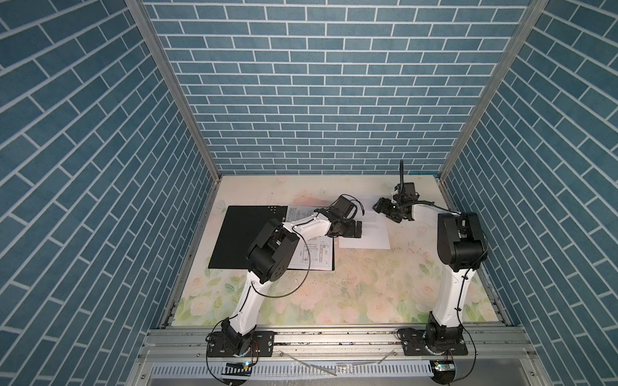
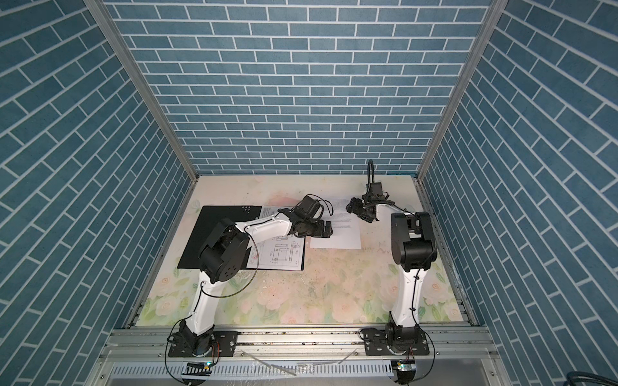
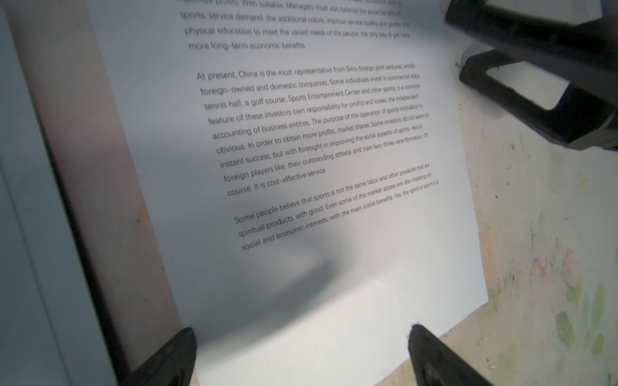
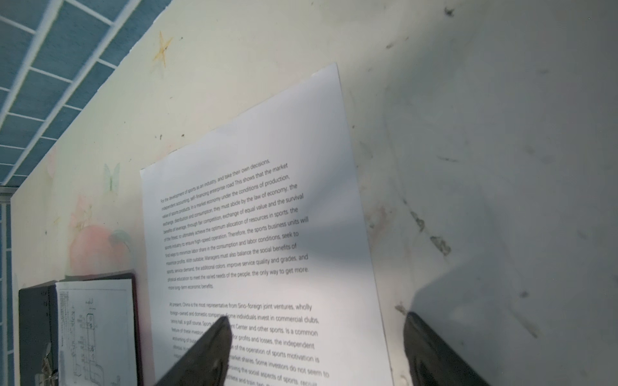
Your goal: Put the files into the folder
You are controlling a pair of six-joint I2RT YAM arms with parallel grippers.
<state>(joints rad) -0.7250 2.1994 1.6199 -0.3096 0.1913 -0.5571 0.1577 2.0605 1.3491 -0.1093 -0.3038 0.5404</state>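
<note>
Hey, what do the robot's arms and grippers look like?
The left arm and right arm have white curved links, bulky black joint housings and black cables looping alongside. The left gripper and right gripper are black, with tapered matte jaws.

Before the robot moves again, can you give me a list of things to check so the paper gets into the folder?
1. Folder open and lying flat: ok.
2. Drawing sheet lying inside the folder: ok.
3. Text sheet inside the folder: not ok; it lies on the table beside the folder.
4. Left gripper open above the text sheet: ok.
5. Right gripper open and holding nothing: ok.
6. Either gripper touching the paper: cannot tell.
</note>
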